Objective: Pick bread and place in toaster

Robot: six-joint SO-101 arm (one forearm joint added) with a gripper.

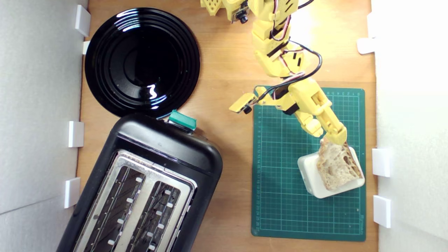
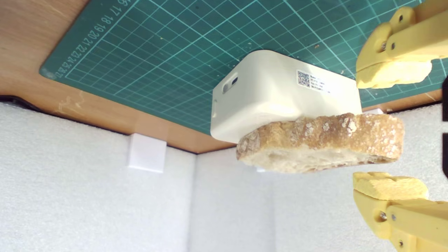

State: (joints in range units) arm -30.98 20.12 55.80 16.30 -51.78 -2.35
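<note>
In the exterior view we are looking straight down from high above, seeing the whole wooden table [image 1: 224, 70], from the toaster [image 1: 140, 189] to the green cutting mat [image 1: 280, 196]. In the wrist view we are sitting very close and low, looking out between the yellow gripper [image 2: 392, 133] tips toward the white wall [image 2: 87, 210]. Both views are showing the bread [image 1: 337, 166] [image 2: 320, 147], the white block [image 1: 309, 175] [image 2: 266, 94] under it, and the mat [image 2: 157, 52].
</note>
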